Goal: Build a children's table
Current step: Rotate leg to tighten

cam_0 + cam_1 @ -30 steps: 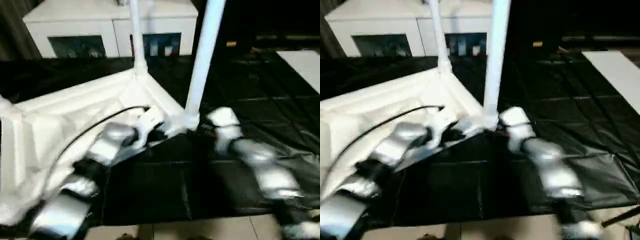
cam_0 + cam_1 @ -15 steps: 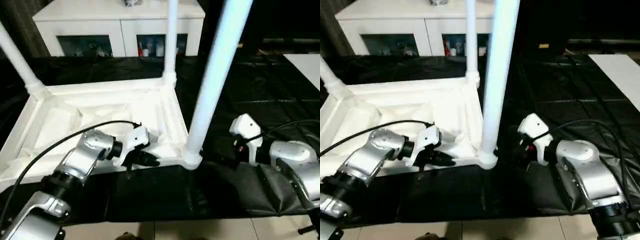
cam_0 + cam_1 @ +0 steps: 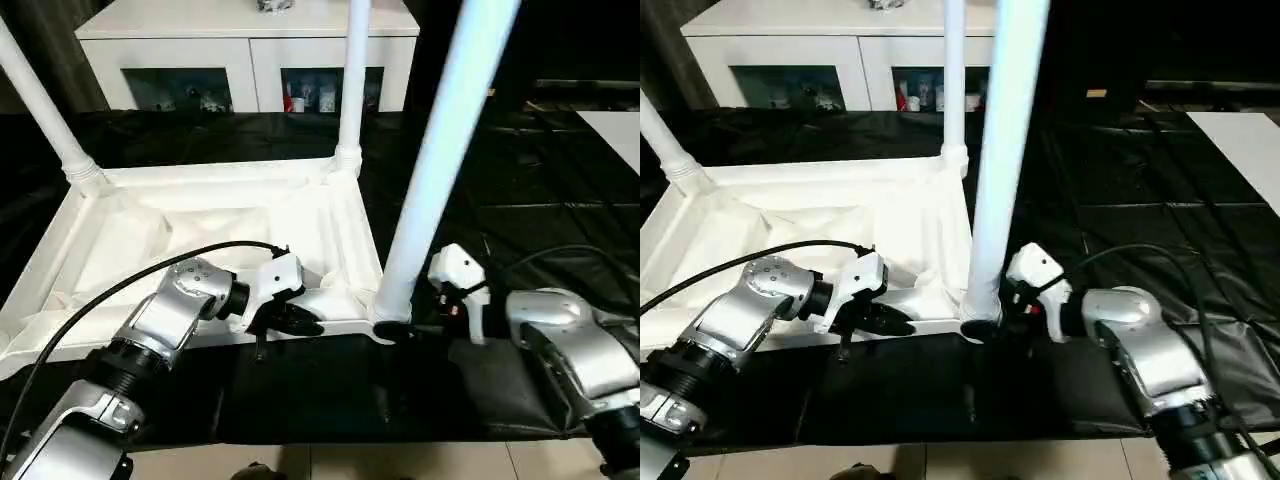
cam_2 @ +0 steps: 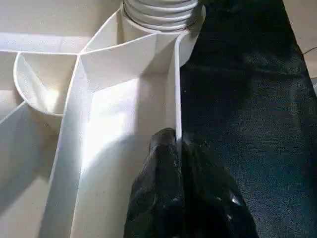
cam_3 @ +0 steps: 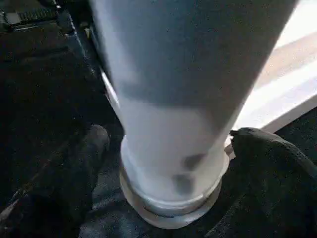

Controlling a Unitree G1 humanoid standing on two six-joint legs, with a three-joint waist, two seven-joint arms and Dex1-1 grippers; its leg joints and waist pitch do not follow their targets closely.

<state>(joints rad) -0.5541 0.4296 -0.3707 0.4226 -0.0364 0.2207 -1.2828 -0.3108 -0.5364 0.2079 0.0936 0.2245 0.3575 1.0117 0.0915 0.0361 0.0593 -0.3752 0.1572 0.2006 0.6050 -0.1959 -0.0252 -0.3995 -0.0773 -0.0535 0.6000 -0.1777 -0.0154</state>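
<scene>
The children's table lies upside down on the black-covered work table, its ribbed white top (image 3: 200,230) facing up. Three white legs stand in corner sockets: the near right leg (image 3: 440,150), the far right leg (image 3: 352,80) and the far left leg (image 3: 40,105). My left gripper (image 3: 305,325) is shut on the top's thin near rim (image 4: 177,89), close to the near right socket. My right gripper (image 3: 985,322) is open, with one finger (image 5: 74,168) on each side of the near right leg's base (image 5: 168,193), not pressing it.
A white cabinet with glass doors (image 3: 250,50) stands behind the work table. Wrinkled black cover (image 3: 520,180) stretches to the right, with a white sheet (image 3: 615,125) at the far right edge. Floor tiles (image 3: 400,462) show past the table's front edge. A black cable (image 3: 150,275) arcs over my left forearm.
The camera has shifted. My right gripper has moved left to the near right leg's base and now straddles it. The left gripper stays pinched on the rim.
</scene>
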